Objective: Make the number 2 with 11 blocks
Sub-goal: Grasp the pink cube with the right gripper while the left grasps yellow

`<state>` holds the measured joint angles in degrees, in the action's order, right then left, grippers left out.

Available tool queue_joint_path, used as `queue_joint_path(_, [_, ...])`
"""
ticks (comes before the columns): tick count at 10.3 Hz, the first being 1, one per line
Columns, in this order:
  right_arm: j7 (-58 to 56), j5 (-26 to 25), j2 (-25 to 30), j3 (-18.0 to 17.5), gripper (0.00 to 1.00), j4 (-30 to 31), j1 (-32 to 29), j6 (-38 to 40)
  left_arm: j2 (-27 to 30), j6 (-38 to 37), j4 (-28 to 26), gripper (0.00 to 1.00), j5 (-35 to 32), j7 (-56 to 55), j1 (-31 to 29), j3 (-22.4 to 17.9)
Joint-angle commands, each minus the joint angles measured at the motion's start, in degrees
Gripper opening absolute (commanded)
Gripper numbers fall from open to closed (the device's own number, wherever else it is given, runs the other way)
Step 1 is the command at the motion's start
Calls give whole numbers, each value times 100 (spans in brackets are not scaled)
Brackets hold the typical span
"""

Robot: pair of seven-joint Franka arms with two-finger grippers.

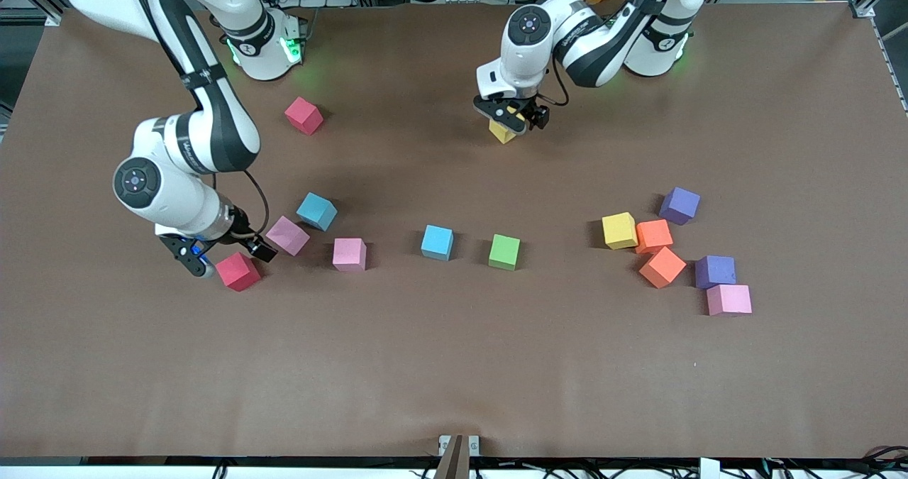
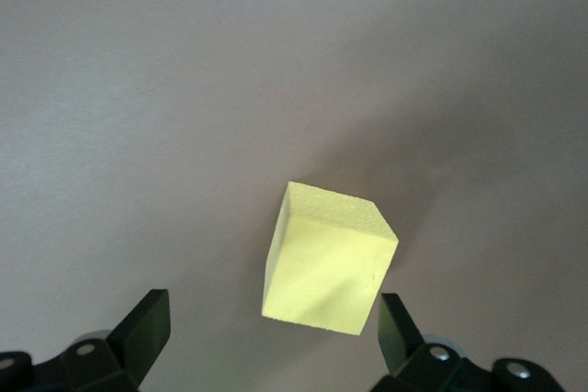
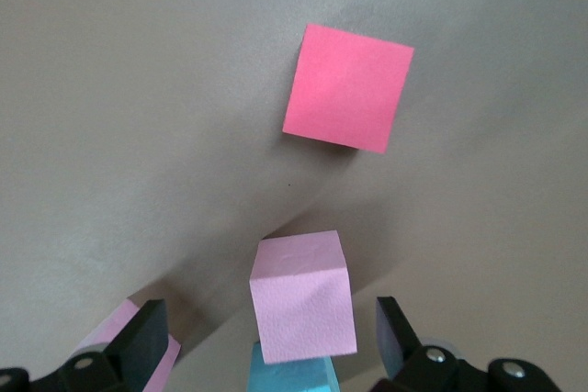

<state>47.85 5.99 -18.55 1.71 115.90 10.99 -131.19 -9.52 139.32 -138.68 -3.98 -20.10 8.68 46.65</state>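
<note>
The right gripper (image 3: 266, 341) has its fingers (image 3: 142, 337) spread wide. A pink cube (image 3: 303, 296) lies between them, touching neither, against what looks like a light blue cube (image 3: 289, 375). A red cube (image 3: 347, 87) sits well ahead.

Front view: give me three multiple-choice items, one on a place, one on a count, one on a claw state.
1. Block closest beside the green block?
A blue block
B red block
C purple block

2. How many orange blocks?
A one
B two
C three

3. Left claw?
A open over a yellow block
B shut on a pink block
C open over nothing

1 A: it sits next in the row. 2 B: both lie by the other yellow block. 3 A: its fingers stand spread, with the block below them.
</note>
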Motion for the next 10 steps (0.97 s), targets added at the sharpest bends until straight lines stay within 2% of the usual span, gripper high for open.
queue_joint_path(1, [93,139,-253,-13,100,-6,78,-248,-392,314,-1,100,-445,50,37,20])
queue_joint_path(5, [93,139,-544,-13,100,3,183,-486,-831,657,25,100,-648,-2,143,11])
queue_joint_path(9, [67,130,-535,-13,100,204,280,-521,-1069,693,78,99,-885,-11,231,-42])
queue_joint_path(10, [67,121,-518,-4,100,292,333,-539,-1131,693,78,75,-1051,-11,274,-50])
